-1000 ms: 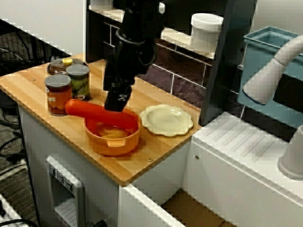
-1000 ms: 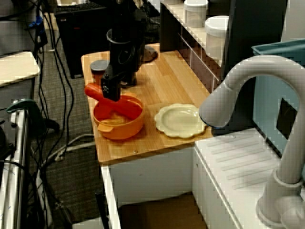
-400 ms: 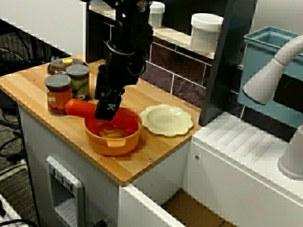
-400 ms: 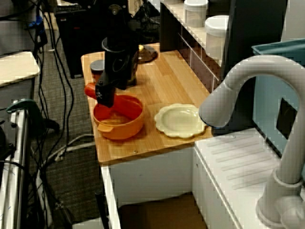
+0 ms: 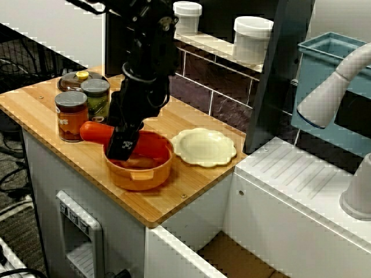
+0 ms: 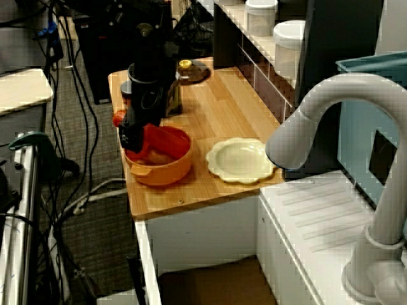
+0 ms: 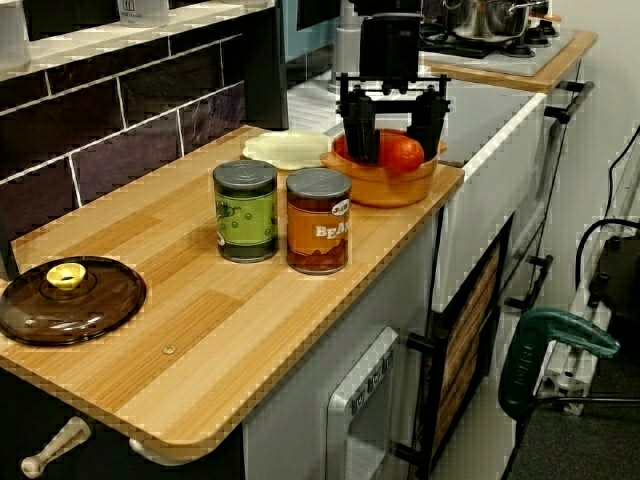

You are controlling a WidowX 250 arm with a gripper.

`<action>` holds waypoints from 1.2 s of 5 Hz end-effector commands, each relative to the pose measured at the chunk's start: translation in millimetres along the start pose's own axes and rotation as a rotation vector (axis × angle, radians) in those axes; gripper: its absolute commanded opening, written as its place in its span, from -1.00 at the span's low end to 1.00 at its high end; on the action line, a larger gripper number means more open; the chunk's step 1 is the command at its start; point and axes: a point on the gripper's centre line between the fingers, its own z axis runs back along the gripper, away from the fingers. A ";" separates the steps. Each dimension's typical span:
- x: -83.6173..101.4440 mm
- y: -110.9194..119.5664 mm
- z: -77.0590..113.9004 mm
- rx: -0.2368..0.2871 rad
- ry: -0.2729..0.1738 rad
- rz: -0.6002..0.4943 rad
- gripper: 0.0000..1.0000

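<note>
— At the near end of the surface (image 7: 200,330), seen along the counter, what goes down first?
— Brown glass lid (image 7: 65,300), flat, by the near back corner. Then green can (image 7: 245,210) and orange can (image 7: 318,220), upright, just beside each other, mid-surface.

— Past the cans?
— Orange bowl (image 7: 385,185), close to the front edge toward the far end. Red long piece (image 7: 403,153) lies in it and over its rim. Gripper (image 7: 394,150) is down at the bowl's can-side rim, fingertips dipping below rim level.

— Long axis of the red piece?
— Roughly along the front edge. In the view from the front, one end of the red long piece (image 5: 95,132) sticks out over the rim toward the orange can. The rest slopes into the bowl. The view along the counter looks at it end-on and shows a round red face.

— Fingers relative to it?
— Spread wide, standing across that axis. One finger is on the back-wall side, the other on the front-edge side, with the piece between them. The red face sits nearer the front-edge finger, so my reading is a straddle, off centre. Nothing is gripped. I cannot tell whether either pad touches.

— Farthest item?
— Pale scalloped plate (image 7: 285,148), just beside the bowl on its far side.
</note>
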 end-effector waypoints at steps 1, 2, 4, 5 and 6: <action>6.0 5.6 -13.0 0.065 -0.004 0.049 -1.00; 5.7 7.5 -12.4 0.052 0.005 0.058 -1.00; 4.8 9.4 0.0 0.030 0.003 0.070 -1.00; 6.5 9.2 8.7 0.017 -0.004 0.064 -1.00; 6.7 12.4 29.8 -0.006 -0.026 0.060 -1.00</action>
